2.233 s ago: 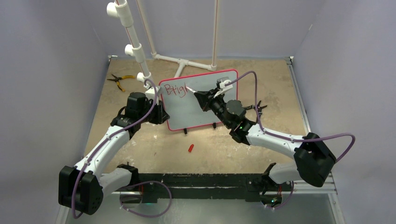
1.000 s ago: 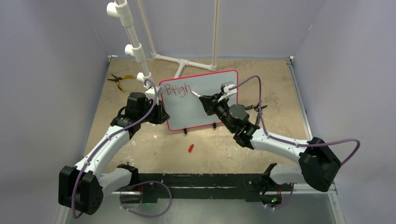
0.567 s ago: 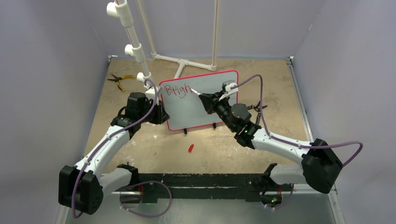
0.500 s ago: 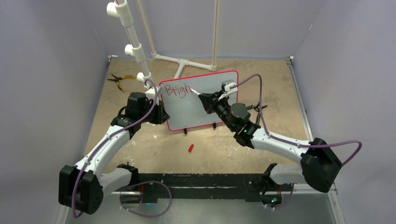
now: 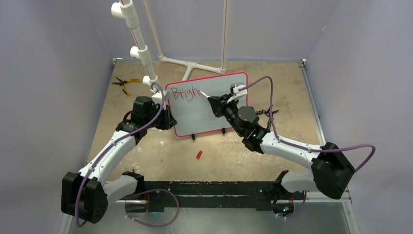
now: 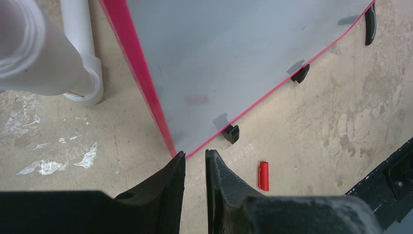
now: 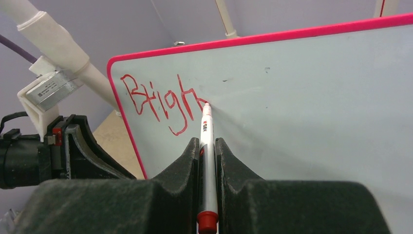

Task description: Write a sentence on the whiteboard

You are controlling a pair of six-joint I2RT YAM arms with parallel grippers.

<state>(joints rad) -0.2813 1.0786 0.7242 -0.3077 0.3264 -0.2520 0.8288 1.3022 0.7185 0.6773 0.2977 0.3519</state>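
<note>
Right gripper (image 7: pixel 208 142) is pinching a marker (image 7: pixel 205 124) against the whiteboard (image 7: pixel 302 97). Upper left, the sentence (image 7: pixel 160 102) is growing: h just added, most remaining.

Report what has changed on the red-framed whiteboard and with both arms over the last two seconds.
The right gripper, shut on the white-barrelled red marker, carried the tip slightly rightward, finishing the h: the red handwritten lettering now reads "Brigh". Unchanged: the white red-framed whiteboard, the left gripper empty near its lower left corner, the small red cap and yellow-handled pliers.
</note>
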